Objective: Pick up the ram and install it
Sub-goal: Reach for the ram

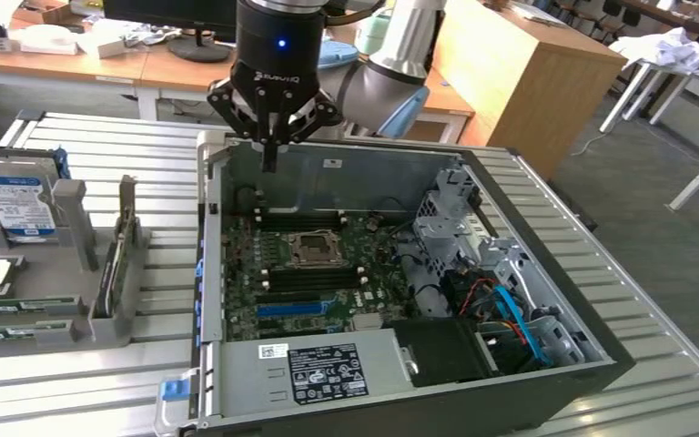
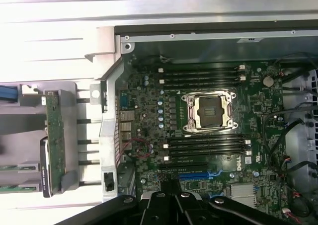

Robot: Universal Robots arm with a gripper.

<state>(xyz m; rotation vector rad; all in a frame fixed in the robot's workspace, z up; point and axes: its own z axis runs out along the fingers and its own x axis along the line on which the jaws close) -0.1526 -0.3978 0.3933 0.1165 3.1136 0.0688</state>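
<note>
Two green ram sticks [image 1: 10, 309] lie flat in the grey holder [image 1: 76, 319] at the exterior view's left, outside the computer case; their ends [image 2: 17, 168] show in the wrist view too. My gripper [image 1: 269, 162] hangs above the inside of the open case, well away from the ram, with its fingers shut and nothing between them. In the wrist view its dark fingers [image 2: 171, 202] sit over the motherboard [image 2: 149, 125]. Black memory slots [image 2: 203, 73] run on one side of the CPU socket [image 2: 208, 111], and more slots [image 2: 206, 146] on the other.
The holder also carries a silver hard drive [image 1: 15, 205] and an upright green card [image 2: 54, 135]. Inside the case [image 1: 544, 273] are a blue slot strip [image 1: 288, 309], a metal drive cage [image 1: 459, 218], cables [image 1: 508, 305] and a labelled power supply [image 1: 319, 369]. Desks stand behind.
</note>
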